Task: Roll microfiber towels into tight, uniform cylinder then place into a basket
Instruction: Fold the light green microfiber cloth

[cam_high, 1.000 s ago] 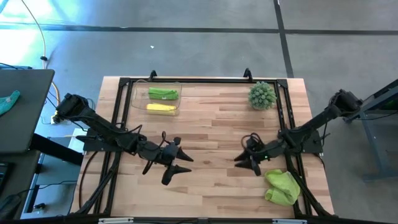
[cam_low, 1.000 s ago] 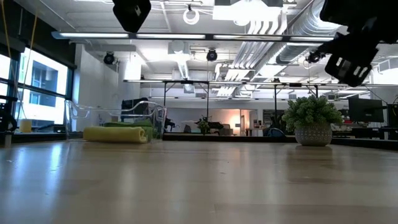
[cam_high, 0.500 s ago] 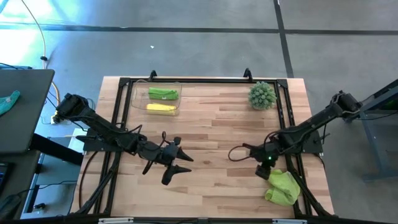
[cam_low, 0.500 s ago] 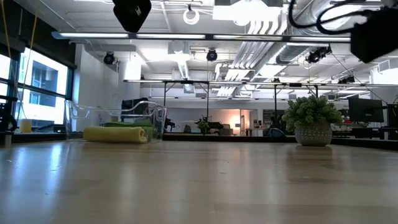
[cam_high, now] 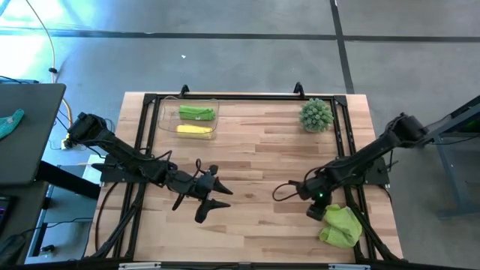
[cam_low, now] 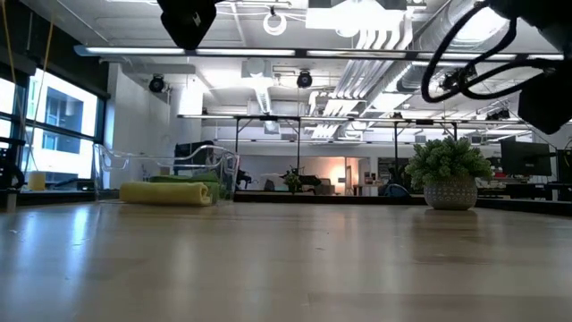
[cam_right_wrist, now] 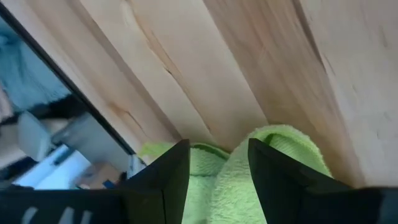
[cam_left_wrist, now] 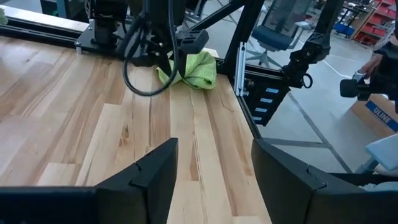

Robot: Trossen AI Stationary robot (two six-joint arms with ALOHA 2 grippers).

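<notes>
We see the right arm reaching from the right edge of the light wooden slatted surface (cam_high: 255,157) toward its near right corner, wrist bent downward. The right claw (cam_high: 316,211) points down over the crumpled light green microfiber towel (cam_high: 340,226) that lies loose at that corner, just beside the black metal frame rail (cam_high: 352,202). In the right wrist view its two dark fingers (cam_right_wrist: 166,177) stand apart with nothing between them; the green towel (cam_right_wrist: 249,168) fills the area directly below the fingertips, close to them, but we cannot tell whether they touch it.

The left arm extends from the left edge toward the middle of the surface. The left claw (cam_high: 213,191) hangs above bare wood near the near edge, its fingers (cam_left_wrist: 152,171) spread and holding nothing. In its wrist view the loose green towel (cam_left_wrist: 193,70) lies well ahead, under the right arm.

The shallow clear plastic rectangular basket (cam_high: 166,120) sits at the far left corner. It holds a rolled light green towel (cam_high: 196,112) and a rolled pale yellow towel (cam_high: 194,130), side by side. A small spiky green plant in a pot (cam_high: 316,115) stands near the far right corner.

The centre of the surface between the claws and the basket is open wood.
</notes>
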